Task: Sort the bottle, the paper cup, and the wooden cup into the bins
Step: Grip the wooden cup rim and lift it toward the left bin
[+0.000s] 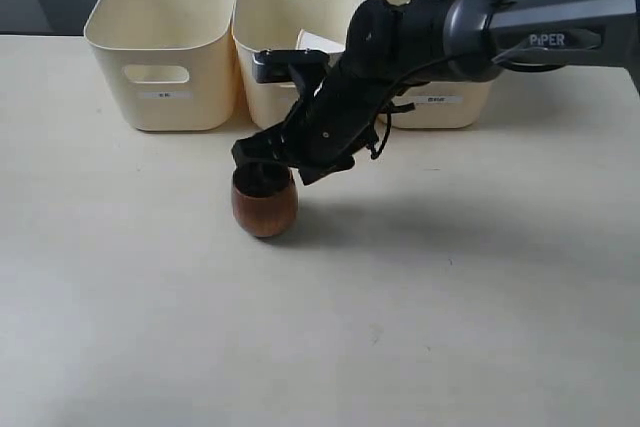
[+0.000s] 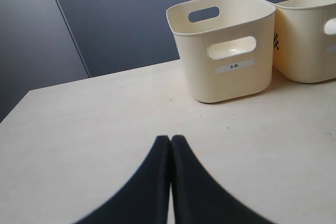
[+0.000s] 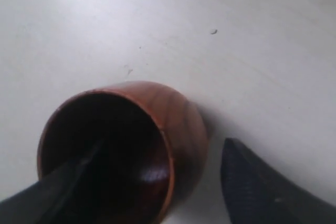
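Note:
The wooden cup (image 1: 265, 209) stands upright on the table in front of the bins. My right gripper (image 1: 262, 169) reaches across to it from the right and is open. In the right wrist view one finger (image 3: 68, 179) is inside the wooden cup (image 3: 178, 124) and the other finger (image 3: 252, 182) is outside, a small gap away from its wall; the right gripper (image 3: 164, 145) straddles the rim. My left gripper (image 2: 170, 139) is shut on nothing above bare table. Something white (image 1: 318, 41) shows inside the middle bin (image 1: 262, 97); I cannot tell what it is. The bottle is out of view.
Three cream bins stand in a row at the back: left bin (image 1: 165, 77), the middle one, and right bin (image 1: 455, 112) partly behind my right arm (image 1: 540, 37). The left wrist view shows the labelled left bin (image 2: 226, 77) and its neighbour (image 2: 304, 51).

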Available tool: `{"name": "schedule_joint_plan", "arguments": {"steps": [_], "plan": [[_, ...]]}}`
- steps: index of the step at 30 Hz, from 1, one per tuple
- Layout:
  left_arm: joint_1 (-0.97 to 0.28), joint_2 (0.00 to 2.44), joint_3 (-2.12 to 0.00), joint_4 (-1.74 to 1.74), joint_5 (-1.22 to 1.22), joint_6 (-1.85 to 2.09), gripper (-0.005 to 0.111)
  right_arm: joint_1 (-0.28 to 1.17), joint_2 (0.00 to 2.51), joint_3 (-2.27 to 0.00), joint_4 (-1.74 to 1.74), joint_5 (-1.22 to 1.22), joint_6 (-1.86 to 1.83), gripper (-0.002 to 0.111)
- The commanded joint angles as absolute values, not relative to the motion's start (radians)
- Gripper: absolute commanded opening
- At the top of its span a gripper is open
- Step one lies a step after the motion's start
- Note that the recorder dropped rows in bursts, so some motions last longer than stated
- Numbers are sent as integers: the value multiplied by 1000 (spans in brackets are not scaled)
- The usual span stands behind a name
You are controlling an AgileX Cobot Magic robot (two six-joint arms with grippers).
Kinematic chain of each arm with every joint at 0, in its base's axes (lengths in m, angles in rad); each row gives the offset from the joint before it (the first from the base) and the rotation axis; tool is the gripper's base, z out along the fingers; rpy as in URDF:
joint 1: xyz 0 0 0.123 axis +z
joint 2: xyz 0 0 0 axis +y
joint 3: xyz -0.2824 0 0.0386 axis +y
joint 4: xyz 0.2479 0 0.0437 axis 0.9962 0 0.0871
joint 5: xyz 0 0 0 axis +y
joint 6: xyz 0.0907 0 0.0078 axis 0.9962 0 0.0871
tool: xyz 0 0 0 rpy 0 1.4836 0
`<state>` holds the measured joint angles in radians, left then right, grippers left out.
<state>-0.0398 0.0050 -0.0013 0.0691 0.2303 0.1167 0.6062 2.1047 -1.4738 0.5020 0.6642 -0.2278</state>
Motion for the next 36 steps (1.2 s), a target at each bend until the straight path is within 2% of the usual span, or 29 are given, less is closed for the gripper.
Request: {"name": "schedule_joint_plan", "arguments": {"steps": [1, 5, 6, 15, 22, 29, 36], "plan": [[-43, 0, 0, 69, 225, 115, 0, 607, 2104, -1471, 494, 659, -228, 29], [-43, 0, 0, 69, 225, 115, 0, 607, 2104, -1471, 494, 661, -228, 1], [-43, 0, 0, 69, 225, 115, 0, 607, 2104, -1471, 494, 661, -229, 0], [-43, 0, 0, 69, 225, 115, 0, 608, 2049, -1471, 542, 647, -234, -1], [-43, 0, 0, 69, 225, 115, 0, 628, 1919, -1521, 664, 486, -263, -1], [-43, 0, 0, 69, 225, 115, 0, 665, 1954, -1673, 664, 289, -263, -1], [-43, 0, 0, 69, 225, 115, 0, 665, 2077, -1806, 664, 259, -263, -1]]}}
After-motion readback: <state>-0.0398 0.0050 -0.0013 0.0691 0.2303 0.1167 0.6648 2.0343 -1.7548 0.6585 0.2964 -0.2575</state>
